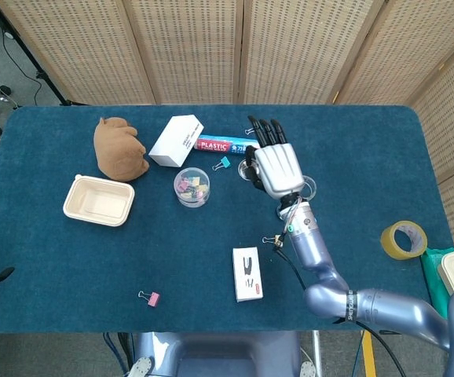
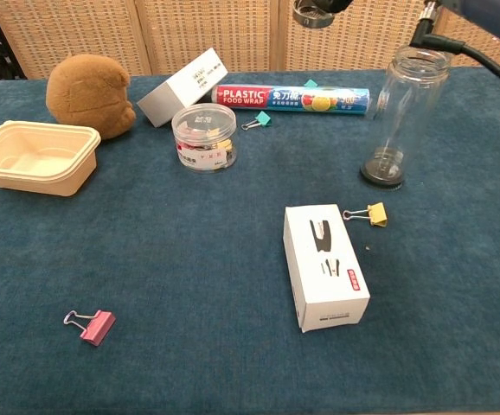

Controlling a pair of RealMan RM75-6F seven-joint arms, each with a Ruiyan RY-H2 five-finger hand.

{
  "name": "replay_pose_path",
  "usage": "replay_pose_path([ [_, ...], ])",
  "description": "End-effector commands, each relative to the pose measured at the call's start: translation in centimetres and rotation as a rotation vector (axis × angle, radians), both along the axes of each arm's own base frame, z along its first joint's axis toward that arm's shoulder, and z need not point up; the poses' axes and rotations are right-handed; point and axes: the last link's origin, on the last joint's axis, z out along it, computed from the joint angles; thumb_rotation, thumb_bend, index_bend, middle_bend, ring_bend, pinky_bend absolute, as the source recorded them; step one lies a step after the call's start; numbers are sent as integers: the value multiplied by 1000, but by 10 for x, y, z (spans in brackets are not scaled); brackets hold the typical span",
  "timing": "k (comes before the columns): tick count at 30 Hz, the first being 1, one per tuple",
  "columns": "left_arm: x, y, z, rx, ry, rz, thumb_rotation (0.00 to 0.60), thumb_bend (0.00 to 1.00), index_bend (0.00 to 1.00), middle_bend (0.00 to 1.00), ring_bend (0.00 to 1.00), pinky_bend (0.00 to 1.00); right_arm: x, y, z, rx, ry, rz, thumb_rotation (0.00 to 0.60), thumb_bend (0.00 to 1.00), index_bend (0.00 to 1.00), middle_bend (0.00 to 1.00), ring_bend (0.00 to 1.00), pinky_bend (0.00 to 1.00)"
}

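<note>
Round metal lid [image 2: 313, 15], small and shiny, being gripped from above by the right hand [image 1: 274, 163]; hanging in the air at the top edge of the chest view, above and left of the open mouth of the jar. In the head view much of its shiny round showing at the left side of the hand. Fingers mostly stretched out forward, backs turned to the head camera.

Tall clear glass jar [image 2: 400, 117], cylindrical, dark round base, standing upright on the dark blue felt-like table cloth [image 2: 189, 259], mouth uncovered.

Lying just behind the jar: long blue cardboard box of plastic food wrap [image 2: 290, 97], printed label up. Resting near its left end: small teal binder clip [image 2: 257, 120].

Sitting in front of the jar: yellow binder clip [image 2: 369, 213], touching or almost touching the white rectangular carton with a stapler picture [image 2: 324, 264].

Standing further left: squat clear plastic tub of mixed coloured clips [image 2: 203, 137], lid on. Leaning behind it: white and grey oblong box [image 2: 181, 86]. Then brown plush toy [image 2: 88, 93], rounded and fuzzy, and beside it the beige open plastic food tray [image 2: 34, 156]. Lying alone near the front edge: pink binder clip [image 2: 92, 326].

Sitting at the far right in the head view: roll of tan packing tape [image 1: 404, 239].

Left hand showing only at the left edge of the head view.
</note>
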Motion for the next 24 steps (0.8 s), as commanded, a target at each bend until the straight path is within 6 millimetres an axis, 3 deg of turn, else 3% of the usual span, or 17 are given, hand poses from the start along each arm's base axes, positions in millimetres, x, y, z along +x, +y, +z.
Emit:
replay_pose_path([
  [1,0,0,0,0,-2,1,600,0,0,0,0,0,-13,4,11,10,20,-20,600,540,657,0,0,0],
  [12,0,0,3,11,-8,-1,600,0,0,0,0,0,-47,25,44,7,145,-21,600,541,660,0,0,0],
  [16,1,-1,2,9,-9,-5,600,0,0,0,0,0,-63,30,46,18,168,-47,600,542,661,0,0,0],
  [24,1,-2,3,15,-10,-5,600,0,0,0,0,0,-75,30,46,25,192,-66,600,543,661,0,0,0],
])
